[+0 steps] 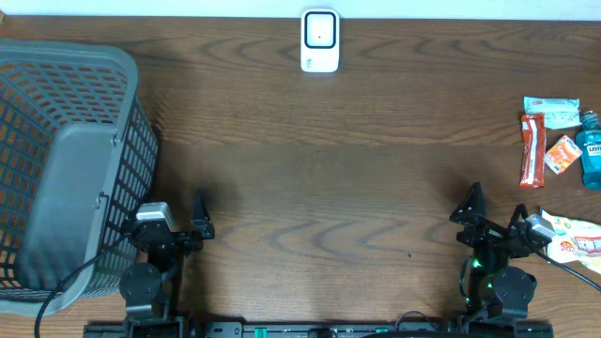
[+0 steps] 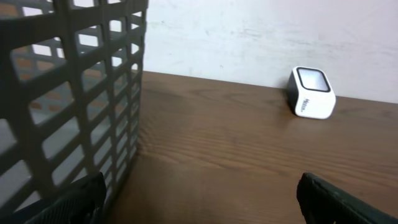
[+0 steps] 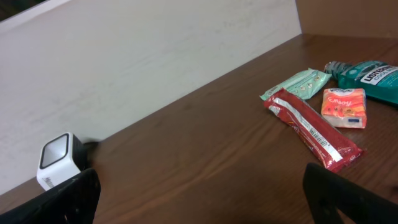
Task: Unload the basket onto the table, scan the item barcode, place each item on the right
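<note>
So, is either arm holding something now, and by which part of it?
Nothing is held. The jaws of the left arm and the right arm stand open and empty; the red packet lies untouched.

table: dark grained wood | basket: grey matt plastic | scanner: glossy white plastic

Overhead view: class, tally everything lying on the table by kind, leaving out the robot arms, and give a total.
Basket: 1
Scanner: 1
Bottle: 1
Packets: 4 (teal packet, red packet, orange packet, white packet)
Total: 7
</note>
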